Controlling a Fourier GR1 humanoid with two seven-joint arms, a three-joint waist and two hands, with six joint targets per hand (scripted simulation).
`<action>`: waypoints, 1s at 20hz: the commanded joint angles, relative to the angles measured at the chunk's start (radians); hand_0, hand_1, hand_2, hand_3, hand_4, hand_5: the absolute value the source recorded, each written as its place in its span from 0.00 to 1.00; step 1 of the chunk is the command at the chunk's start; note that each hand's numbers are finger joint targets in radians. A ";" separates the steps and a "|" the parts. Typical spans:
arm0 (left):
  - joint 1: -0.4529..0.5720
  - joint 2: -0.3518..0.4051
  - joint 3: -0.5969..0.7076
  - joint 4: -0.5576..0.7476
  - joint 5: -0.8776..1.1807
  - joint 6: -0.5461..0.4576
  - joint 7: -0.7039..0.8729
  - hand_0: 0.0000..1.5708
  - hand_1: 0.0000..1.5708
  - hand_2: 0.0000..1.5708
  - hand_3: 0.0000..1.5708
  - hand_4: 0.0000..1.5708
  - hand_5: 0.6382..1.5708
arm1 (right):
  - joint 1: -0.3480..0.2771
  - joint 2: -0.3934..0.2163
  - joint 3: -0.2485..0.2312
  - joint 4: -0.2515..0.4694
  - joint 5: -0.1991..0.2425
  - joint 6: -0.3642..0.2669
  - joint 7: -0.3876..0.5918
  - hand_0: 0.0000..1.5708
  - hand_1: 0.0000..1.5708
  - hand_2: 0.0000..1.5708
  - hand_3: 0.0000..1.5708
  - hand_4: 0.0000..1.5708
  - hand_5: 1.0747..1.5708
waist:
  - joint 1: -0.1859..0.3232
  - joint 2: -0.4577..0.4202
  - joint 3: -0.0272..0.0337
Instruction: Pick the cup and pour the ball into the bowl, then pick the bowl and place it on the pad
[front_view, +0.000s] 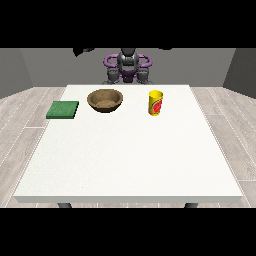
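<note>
Cup (155, 103) — yellow, red label unreadable — stands right of the bowl (105, 100); only bits of the hands are visible.

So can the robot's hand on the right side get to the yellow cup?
Probably yes, though only bits of the hands show in the picture. The cup stands upright and alone on the table, at the robot's end. The bowl sits well apart towards the view's left, so nothing blocks the way.
</note>
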 joint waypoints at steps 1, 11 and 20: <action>0.067 -0.029 -0.083 -0.093 0.009 0.030 -0.047 0.00 0.00 0.00 0.00 0.00 0.94 | -0.028 -0.007 -0.028 -0.054 -0.040 0.006 0.024 0.00 0.00 0.00 0.00 0.00 0.99 | 0.001 0.069 0.0009; -0.173 0.039 0.065 0.058 -0.091 0.000 -0.209 0.00 0.00 0.00 0.00 0.00 0.77 | -0.172 -0.022 -0.037 0.073 -0.039 0.064 -0.152 0.00 0.00 0.00 0.00 0.00 0.99 | -0.043 0.354 0.0009; -0.330 0.124 0.210 0.297 -0.101 -0.012 -0.364 0.00 0.00 0.00 0.00 0.00 0.66 | -0.259 -0.074 -0.105 0.219 -0.051 0.112 -0.308 0.00 0.00 0.00 0.00 0.00 0.98 | -0.080 0.488 0.0010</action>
